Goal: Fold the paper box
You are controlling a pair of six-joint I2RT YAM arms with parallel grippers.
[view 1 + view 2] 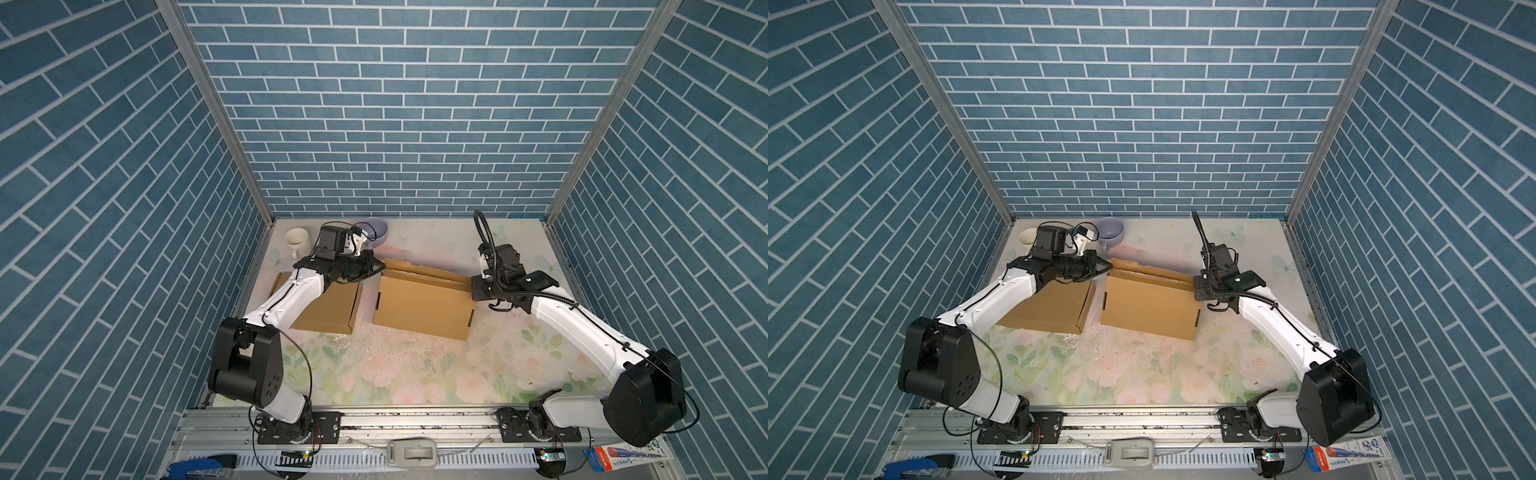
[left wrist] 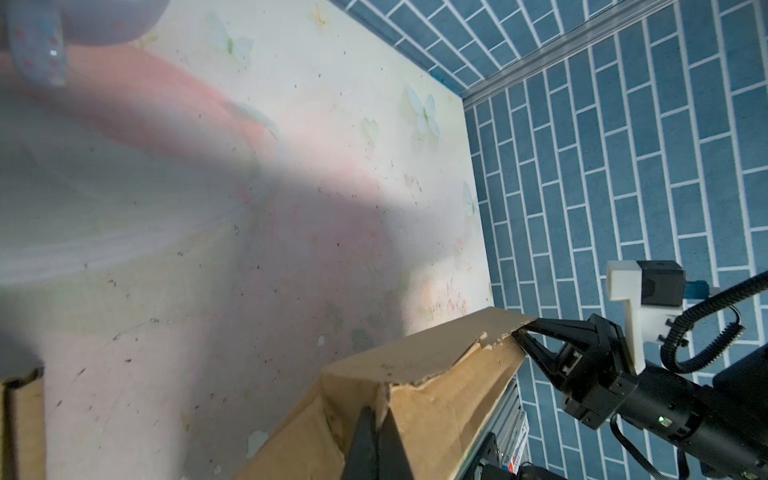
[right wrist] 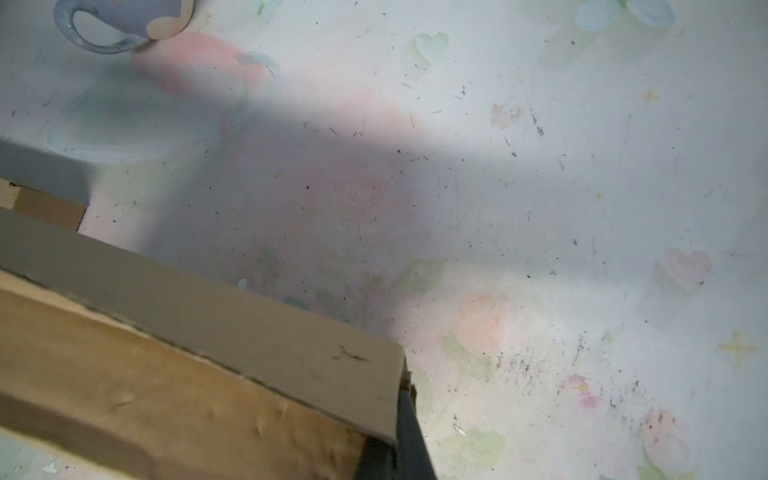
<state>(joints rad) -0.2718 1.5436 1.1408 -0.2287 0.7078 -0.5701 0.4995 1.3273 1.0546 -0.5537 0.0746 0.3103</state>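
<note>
The paper box (image 1: 424, 305) (image 1: 1150, 307) is brown cardboard and lies in the middle of the table in both top views, with its long back flap (image 1: 428, 272) raised. My left gripper (image 1: 380, 268) (image 1: 1109, 266) (image 2: 377, 415) is shut on the flap's left end. My right gripper (image 1: 473, 286) (image 1: 1196, 286) (image 3: 395, 432) is shut on the flap's right corner, and its pinch on the far end also shows in the left wrist view as the right gripper (image 2: 519, 332). The flap's edge is torn and creased near the left gripper's grip.
A second cardboard box (image 1: 332, 307) (image 1: 1050, 309) lies partly under my left arm. A white mug (image 1: 296, 240) and a lavender cup (image 1: 374, 232) (image 1: 1109, 230) stand at the back left. Blue brick-pattern walls enclose the table on three sides.
</note>
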